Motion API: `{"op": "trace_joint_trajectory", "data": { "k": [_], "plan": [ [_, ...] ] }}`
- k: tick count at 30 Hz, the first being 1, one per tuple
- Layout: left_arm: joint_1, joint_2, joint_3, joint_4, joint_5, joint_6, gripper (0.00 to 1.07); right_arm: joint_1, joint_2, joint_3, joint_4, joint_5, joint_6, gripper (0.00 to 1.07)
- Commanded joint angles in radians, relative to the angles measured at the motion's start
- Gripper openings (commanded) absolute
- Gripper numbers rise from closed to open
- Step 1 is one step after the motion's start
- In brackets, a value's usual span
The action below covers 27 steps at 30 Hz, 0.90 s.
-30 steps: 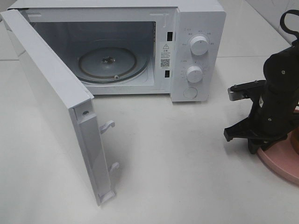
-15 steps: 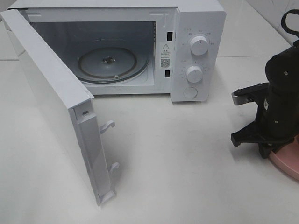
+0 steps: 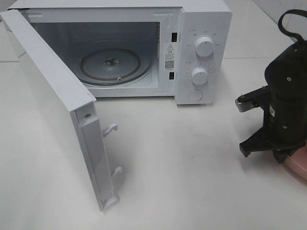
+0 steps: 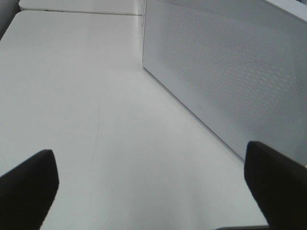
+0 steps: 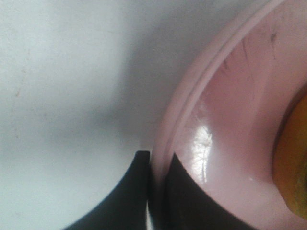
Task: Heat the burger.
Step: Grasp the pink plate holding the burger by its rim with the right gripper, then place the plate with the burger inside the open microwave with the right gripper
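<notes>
The burger [image 5: 293,158], only its golden edge visible, sits on the pink plate [image 5: 230,120] at the near right. The right gripper [image 5: 157,165] pinches the plate's rim, likely to carry both into the open microwave [image 3: 201,48]. The left gripper [image 4: 151,175] stands wide, empty.

At the right edge of the exterior view the pink plate [image 3: 300,167] is cut by the frame and mostly hidden behind the right arm [image 3: 288,96]. In the right wrist view the burger [image 5: 293,158] is only a blurred orange-brown sliver at the frame edge. The right tool [image 5: 159,191] shows just two blurred dark fingertips pinching the plate's rim. The print around the knobs [image 3: 205,47] of the microwave [image 3: 206,19] is too small to read.
</notes>
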Motion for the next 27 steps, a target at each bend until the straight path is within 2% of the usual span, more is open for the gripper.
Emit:
{"op": "trace_joint_trajectory", "data": {
  "k": [1,21,27],
  "plan": [
    [0.000,-0.004,0.002,-0.005,-0.001,-0.004,0.98,0.013,-0.030,0.008,-0.010,0.019,0.011,0.00],
    [0.000,-0.004,0.002,-0.005,-0.001,-0.004,0.98,0.154,-0.152,0.012,-0.129,0.171,0.068,0.00],
    [0.000,-0.004,0.002,-0.005,-0.001,-0.004,0.98,0.195,-0.209,0.079,-0.164,0.171,0.114,0.00]
  ]
}}
